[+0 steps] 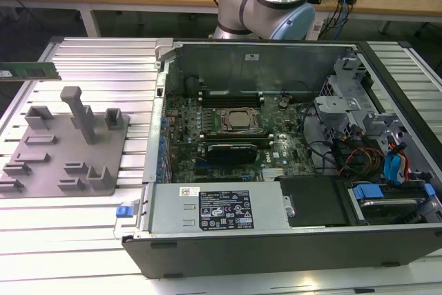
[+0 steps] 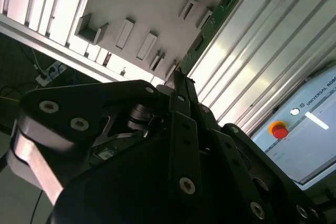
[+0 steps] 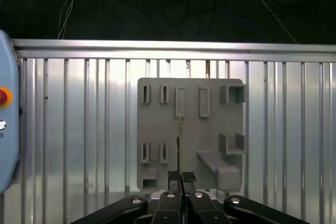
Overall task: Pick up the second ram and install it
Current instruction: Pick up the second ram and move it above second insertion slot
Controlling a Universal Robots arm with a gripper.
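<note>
Gripper [image 3: 181,176] is clamped shut on one end of the second ram [image 2: 220,14], holding it edge-on above the grey fixture plate [image 3: 157,124] on the ribbed aluminium table [image 3: 79,129]. In the exterior view, this green stick hangs at the left edge, well apart from the open computer case [image 1: 311,243].

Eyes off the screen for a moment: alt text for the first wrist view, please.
The gripper is shut on a thin memory stick, seen edge-on, held over a grey slotted fixture plate lying on a ribbed metal table.
</note>
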